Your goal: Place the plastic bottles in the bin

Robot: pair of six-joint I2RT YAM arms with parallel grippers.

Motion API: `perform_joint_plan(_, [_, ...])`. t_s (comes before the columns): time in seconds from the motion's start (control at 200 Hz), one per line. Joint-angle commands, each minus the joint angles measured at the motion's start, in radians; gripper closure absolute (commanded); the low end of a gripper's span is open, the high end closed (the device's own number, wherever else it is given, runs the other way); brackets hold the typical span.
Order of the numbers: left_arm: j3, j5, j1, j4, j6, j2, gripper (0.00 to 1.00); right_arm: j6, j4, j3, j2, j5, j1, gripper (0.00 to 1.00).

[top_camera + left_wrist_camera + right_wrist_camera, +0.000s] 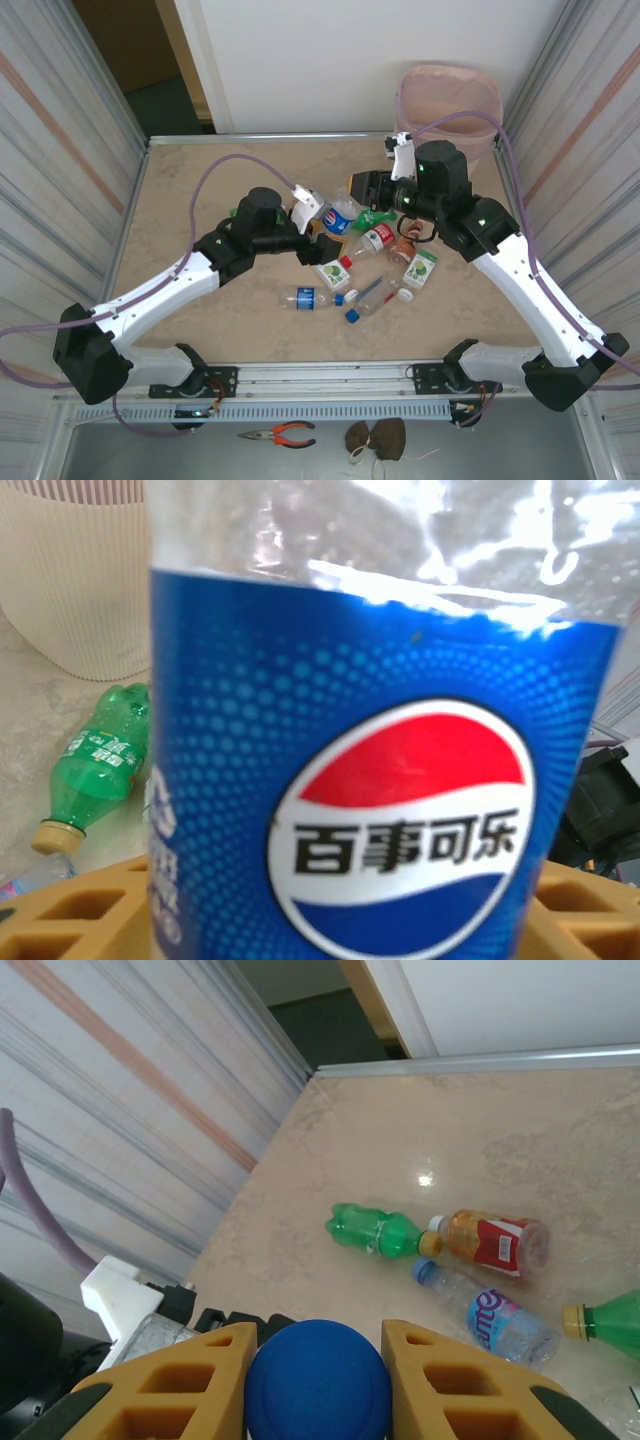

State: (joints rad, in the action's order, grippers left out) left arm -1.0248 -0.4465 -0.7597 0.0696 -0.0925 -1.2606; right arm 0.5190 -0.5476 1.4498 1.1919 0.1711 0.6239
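The right gripper clamped one Pepsi bottle; the left gripper flanked it, grip unclear. About seven other bottles littered the beige bench; one pink bin stood upper right.

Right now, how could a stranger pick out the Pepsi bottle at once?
Find the pink bin in the far right corner, then the bottles before it. At their far side the right gripper holds the Pepsi bottle by the cap; only its label is blue with a red-white-blue globe.
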Motion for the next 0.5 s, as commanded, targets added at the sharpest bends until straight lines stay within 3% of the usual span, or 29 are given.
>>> perform_joint_plan(0.0, [-0.018,0.023,0.010,-0.016,-0.009,0.025,0.28,0.013,0.008,-0.002,-0.012,-0.068,-0.013,0.77])
perform_joint_plan(0.496, [0.086,0.093,0.044,0.043,-0.020,0.195,0.24,0.049,0.076,0.151,0.057,-0.028,-0.377,0.76])
